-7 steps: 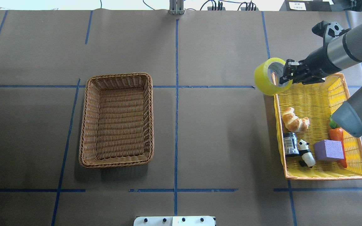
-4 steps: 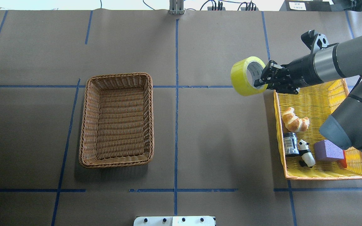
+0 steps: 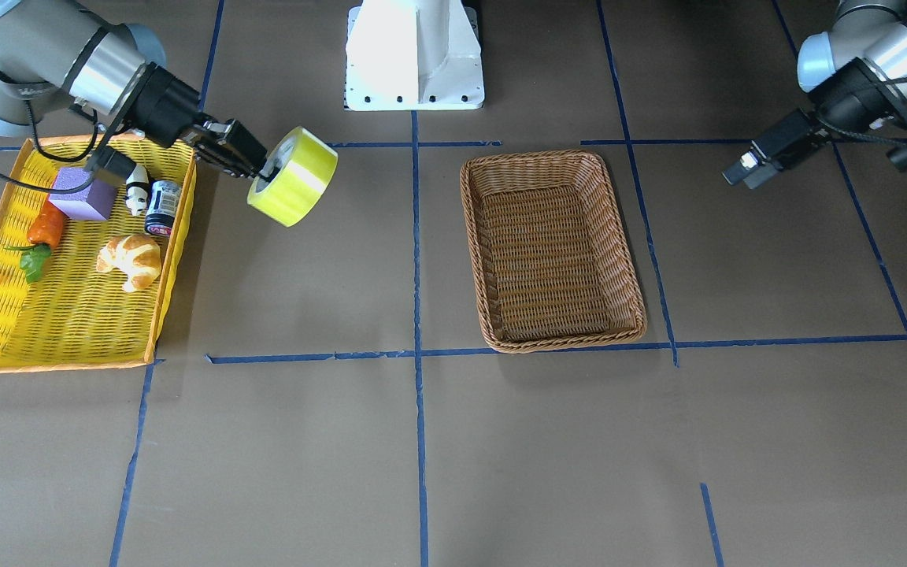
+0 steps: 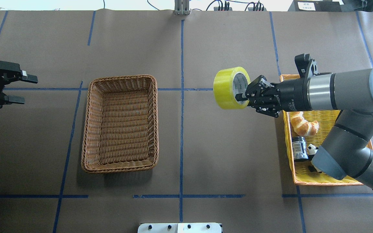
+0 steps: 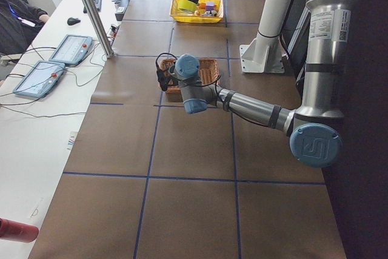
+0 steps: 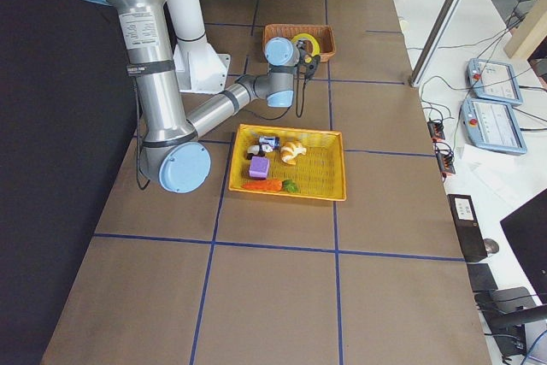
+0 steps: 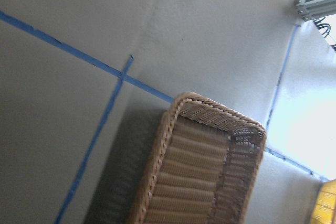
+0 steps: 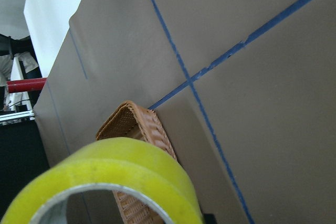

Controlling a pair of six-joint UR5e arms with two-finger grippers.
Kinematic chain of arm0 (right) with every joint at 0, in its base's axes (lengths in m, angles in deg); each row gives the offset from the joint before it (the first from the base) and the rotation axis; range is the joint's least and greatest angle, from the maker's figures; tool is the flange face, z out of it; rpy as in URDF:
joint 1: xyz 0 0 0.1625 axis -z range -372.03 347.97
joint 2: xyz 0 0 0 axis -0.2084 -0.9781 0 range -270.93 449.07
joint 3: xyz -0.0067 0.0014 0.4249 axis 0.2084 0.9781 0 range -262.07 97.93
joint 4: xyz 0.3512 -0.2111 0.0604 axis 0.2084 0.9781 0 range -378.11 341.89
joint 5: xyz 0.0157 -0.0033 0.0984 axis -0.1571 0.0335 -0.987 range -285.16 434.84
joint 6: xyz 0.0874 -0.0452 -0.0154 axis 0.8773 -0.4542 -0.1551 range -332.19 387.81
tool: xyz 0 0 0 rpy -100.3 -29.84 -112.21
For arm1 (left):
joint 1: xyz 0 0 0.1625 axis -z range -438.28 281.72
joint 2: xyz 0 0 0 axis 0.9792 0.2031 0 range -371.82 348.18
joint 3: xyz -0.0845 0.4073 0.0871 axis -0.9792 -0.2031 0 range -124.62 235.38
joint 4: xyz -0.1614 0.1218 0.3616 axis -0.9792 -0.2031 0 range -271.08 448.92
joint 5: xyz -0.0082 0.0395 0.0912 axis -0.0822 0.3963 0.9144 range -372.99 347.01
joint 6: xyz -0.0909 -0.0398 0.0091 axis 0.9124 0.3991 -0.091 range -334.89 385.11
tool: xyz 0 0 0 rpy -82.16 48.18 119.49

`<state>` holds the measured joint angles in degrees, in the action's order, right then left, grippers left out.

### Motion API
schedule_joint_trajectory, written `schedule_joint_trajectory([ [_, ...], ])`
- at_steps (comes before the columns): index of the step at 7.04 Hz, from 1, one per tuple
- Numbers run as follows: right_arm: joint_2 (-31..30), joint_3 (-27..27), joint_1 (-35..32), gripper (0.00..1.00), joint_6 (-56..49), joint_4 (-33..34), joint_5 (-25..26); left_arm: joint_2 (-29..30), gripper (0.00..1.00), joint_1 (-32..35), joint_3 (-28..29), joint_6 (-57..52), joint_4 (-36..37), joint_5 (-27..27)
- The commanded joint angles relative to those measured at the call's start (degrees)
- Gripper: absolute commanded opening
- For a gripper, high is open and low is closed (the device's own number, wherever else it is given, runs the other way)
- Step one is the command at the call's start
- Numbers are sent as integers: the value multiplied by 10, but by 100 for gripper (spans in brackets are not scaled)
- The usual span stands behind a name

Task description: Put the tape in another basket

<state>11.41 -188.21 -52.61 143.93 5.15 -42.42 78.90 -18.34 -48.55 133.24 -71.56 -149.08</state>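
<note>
Tape (image 4: 227,88) carried leftward, right end effector (image 4: 242,98) pinching its wall (left end effector (image 4: 26,89) spread)

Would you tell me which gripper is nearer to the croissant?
Right. The right gripper, holding the tape, hovers just outside the tray that holds the croissant; the left gripper is across the table, beyond the basket.

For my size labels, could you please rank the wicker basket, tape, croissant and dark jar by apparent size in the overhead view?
1. wicker basket
2. tape, held aloft in the right gripper, so nearness to the camera may flatter it
3. croissant
4. dark jar, only slightly smaller than the croissant
</note>
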Motion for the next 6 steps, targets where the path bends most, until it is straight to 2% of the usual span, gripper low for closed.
schedule_joint_trajectory([
  [1, 2, -1, 37, 0, 83, -111, 16, 27, 100, -57, -6, 226, -146, 78],
  [2, 2, 1, 47, 0, 112, -169, 19, 43, 100, -81, -20, 280, -167, 113],
  [4, 3, 0, 92, 0, 124, -247, 58, 68, 100, -138, -68, 404, -184, 211],
  [5, 5, 0, 114, 0, 130, -268, 59, 94, 100, -181, -74, 439, -199, 265],
  [6, 21, 1, 132, 0, 130, -271, 63, 134, 100, -242, -73, 439, -200, 295],
])
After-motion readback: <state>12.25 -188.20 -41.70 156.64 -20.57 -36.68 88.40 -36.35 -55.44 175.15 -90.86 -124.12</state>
